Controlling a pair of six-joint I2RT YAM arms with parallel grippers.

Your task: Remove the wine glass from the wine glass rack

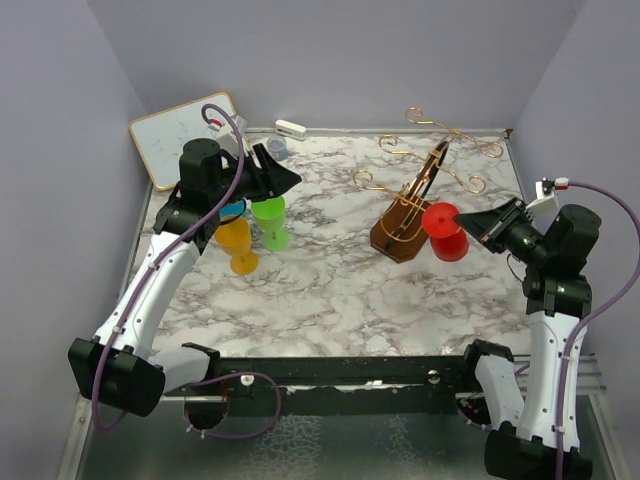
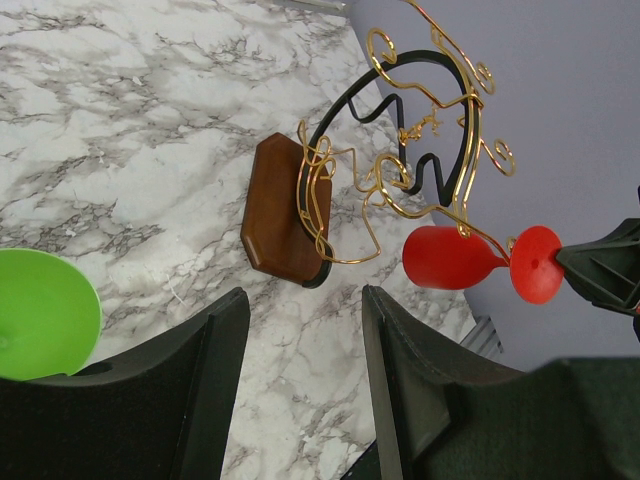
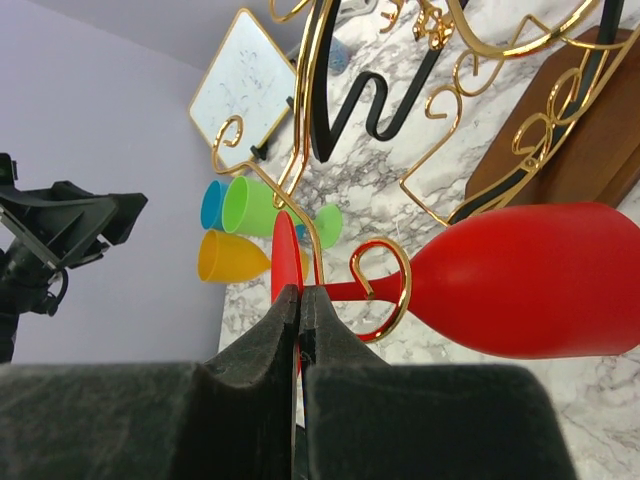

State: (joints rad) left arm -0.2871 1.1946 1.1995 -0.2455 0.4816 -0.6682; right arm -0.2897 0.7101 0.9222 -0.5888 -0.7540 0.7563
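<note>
Here, the right gripper (image 3: 300,295) was clamped on the round foot of the red plastic wine glass (image 3: 520,280), which hung sideways on the gold wire wine glass rack (image 1: 428,180).

In the right wrist view the glass's stem lay inside a curled gold hook, bowl pointing to 3 o'clock, with the black fingers (image 3: 250,350) pressed together on the foot's rim. From above, the glass sat at 3 o'clock of the rack's dark brown wooden base (image 1: 398,237). The left gripper (image 1: 285,178) hovered well apart at 9 o'clock of the rack, jaws spread and holding nothing, over a green plastic goblet (image 1: 268,216); an orange plastic goblet (image 1: 238,242) stood at the green one's 8 o'clock.
</note>
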